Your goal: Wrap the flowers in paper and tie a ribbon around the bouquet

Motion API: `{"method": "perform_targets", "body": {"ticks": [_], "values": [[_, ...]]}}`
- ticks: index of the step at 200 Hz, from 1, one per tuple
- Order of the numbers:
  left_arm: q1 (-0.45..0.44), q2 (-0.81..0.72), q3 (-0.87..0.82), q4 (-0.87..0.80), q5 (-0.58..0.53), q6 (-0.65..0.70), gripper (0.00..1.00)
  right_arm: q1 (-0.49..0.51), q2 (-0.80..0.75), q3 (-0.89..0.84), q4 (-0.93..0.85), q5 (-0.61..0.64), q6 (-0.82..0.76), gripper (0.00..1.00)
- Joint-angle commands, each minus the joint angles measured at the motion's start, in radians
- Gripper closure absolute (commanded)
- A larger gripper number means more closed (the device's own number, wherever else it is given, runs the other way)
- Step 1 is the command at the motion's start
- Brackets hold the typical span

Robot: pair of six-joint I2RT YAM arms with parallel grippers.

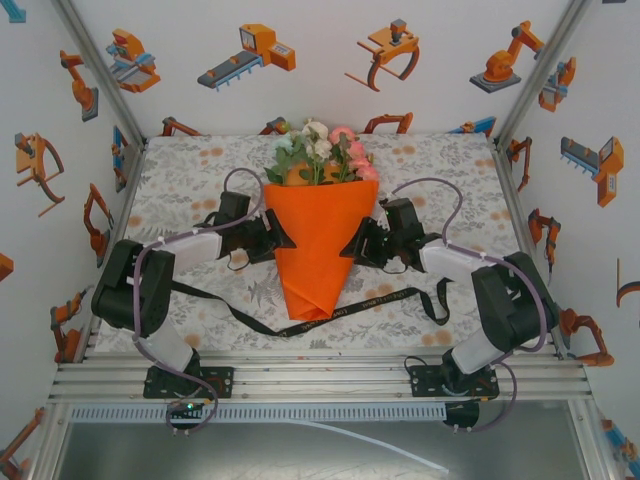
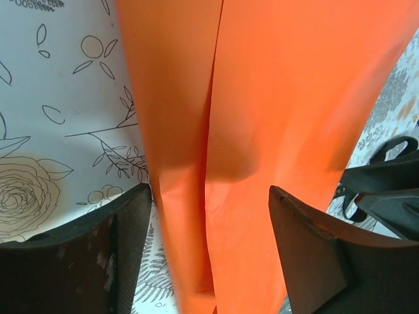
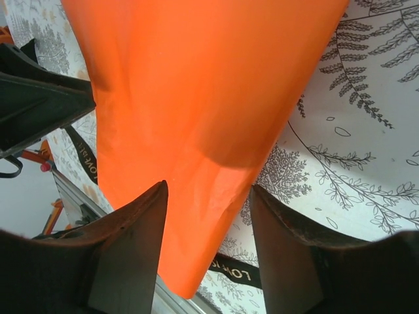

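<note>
The bouquet lies in the middle of the table, an orange paper cone with its point toward the near edge. The flowers, pink, white and green, stick out of its wide far end. The black ribbon lies flat on the cloth, passing under the cone's tip. My left gripper is at the cone's left edge, open, its jaws astride the paper. My right gripper is at the right edge, open too, with the paper between its fingers. A printed stretch of ribbon shows below the cone's tip.
A floral tablecloth covers the table, closed in by patterned white walls on three sides. An aluminium rail runs along the near edge by the arm bases. The ribbon's right end loops near the right arm.
</note>
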Motion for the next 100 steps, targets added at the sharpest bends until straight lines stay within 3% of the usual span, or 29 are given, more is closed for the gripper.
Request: {"method": "perform_targets", "body": {"ticks": [1, 35, 77, 100], "values": [[-0.004, 0.034, -0.010, 0.064, 0.046, -0.021, 0.40, 0.003, 0.023, -0.016, 0.064, -0.018, 0.031, 0.54], [-0.003, 0.027, -0.006, 0.057, 0.052, -0.039, 0.52, 0.006, 0.015, -0.028, 0.081, -0.017, 0.043, 0.63], [-0.003, -0.036, 0.009, 0.074, 0.121, -0.085, 0.82, 0.006, -0.022, -0.026, 0.083, -0.037, 0.044, 0.74], [-0.005, -0.066, 0.012, 0.070, 0.130, -0.102, 0.87, 0.007, -0.048, -0.039, 0.082, -0.025, 0.041, 0.78]]}}
